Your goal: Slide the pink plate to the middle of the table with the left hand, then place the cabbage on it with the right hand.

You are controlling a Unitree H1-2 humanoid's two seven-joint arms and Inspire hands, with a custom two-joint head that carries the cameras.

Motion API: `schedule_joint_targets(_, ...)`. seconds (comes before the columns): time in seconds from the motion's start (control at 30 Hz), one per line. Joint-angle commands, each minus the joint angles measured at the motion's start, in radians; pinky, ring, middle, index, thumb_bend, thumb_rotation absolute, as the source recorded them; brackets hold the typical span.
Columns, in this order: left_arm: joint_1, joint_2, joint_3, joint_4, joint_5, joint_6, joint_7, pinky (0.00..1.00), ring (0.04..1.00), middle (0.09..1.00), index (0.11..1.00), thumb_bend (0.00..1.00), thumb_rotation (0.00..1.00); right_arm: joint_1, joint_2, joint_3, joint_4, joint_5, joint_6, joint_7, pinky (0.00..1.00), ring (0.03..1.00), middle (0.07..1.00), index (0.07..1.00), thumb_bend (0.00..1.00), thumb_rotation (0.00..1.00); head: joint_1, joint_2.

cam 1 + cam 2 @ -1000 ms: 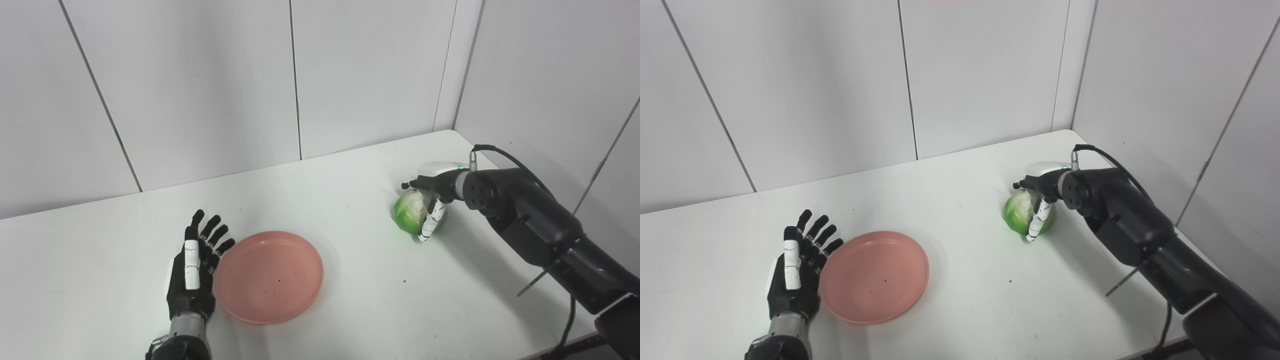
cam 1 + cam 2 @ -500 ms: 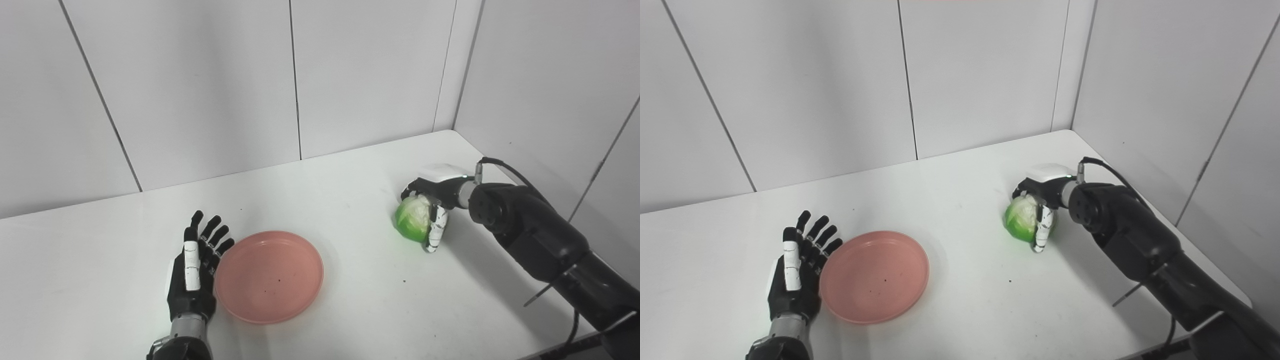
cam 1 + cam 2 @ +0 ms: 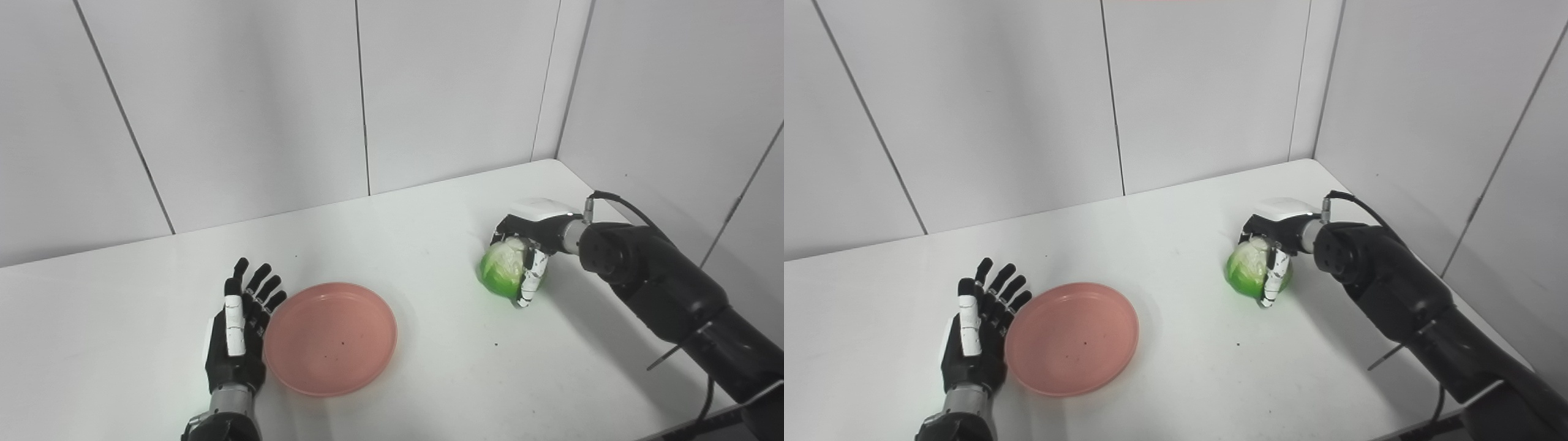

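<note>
Right hand [image 3: 531,245] clasped around cabbage [image 3: 503,275] near the table's [image 3: 429,380] right edge, thumb across its front. Left hand [image 3: 236,334] released, fingers spread, touching pink plate's [image 3: 331,338] left rim, toward the front edge.

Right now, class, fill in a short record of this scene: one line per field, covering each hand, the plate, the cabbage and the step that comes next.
left hand: open, fingers spread, flat against the left rim of the plate
pink plate: empty, on the white table, left of centre
right hand: wrapped around the cabbage from above and the right
cabbage: green, at the right side of the table, apart from the plate
likely next step: carry the cabbage left and set it on the plate
</note>
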Motion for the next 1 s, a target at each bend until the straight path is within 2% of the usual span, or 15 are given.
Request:
schedule_joint_targets(0.0, 0.030, -0.005, -0.005, 0.038, -0.003, 0.063, 0.013, 0.82, 0.852, 0.881, 0.946, 0.95, 0.86, -0.044, -0.035, -0.006, -0.029, 0.010, -0.020, 0.027, 0.26, 0.378, 0.461, 0.544, 0.51, 0.00, 0.001, 0.001)
schedule_joint_targets(0.23, 0.028, -0.006, -0.004, 0.043, -0.006, 0.066, 0.012, 0.83, 0.850, 0.874, 0.944, 0.96, 0.85, -0.084, -0.043, -0.031, -0.101, 0.076, 0.025, 0.137, 0.25, 0.369, 0.478, 0.562, 0.51, 0.00, 0.007, 0.001)
schedule_joint_targets(0.33, 0.028, -0.008, -0.004, 0.043, -0.007, 0.067, 0.013, 0.84, 0.852, 0.877, 0.944, 0.96, 0.85, -0.114, -0.048, -0.033, -0.114, 0.088, 0.007, 0.160, 0.25, 0.365, 0.477, 0.561, 0.51, 0.00, 0.014, 0.002)
schedule_joint_targets(0.67, 0.028, -0.022, -0.017, 0.048, 0.011, 0.042, 0.023, 0.84, 0.858, 0.885, 0.951, 0.95, 0.86, -0.196, -0.044, -0.037, -0.181, 0.103, -0.038, 0.158, 0.26, 0.373, 0.488, 0.560, 0.51, 0.00, 0.046, 0.005)
schedule_joint_targets(0.8, 0.026, -0.026, -0.025, 0.049, 0.017, 0.038, 0.028, 0.85, 0.870, 0.896, 0.962, 0.95, 0.87, -0.212, -0.027, -0.039, -0.234, 0.118, -0.029, 0.158, 0.26, 0.368, 0.489, 0.563, 0.51, 0.00, 0.082, 0.006)
schedule_joint_targets(0.97, 0.030, -0.040, -0.035, 0.047, 0.023, 0.033, 0.038, 0.87, 0.884, 0.911, 0.974, 0.93, 0.88, -0.224, -0.006, -0.047, -0.270, 0.150, -0.082, 0.132, 0.29, 0.377, 0.487, 0.552, 0.51, 0.00, 0.134, 0.008)
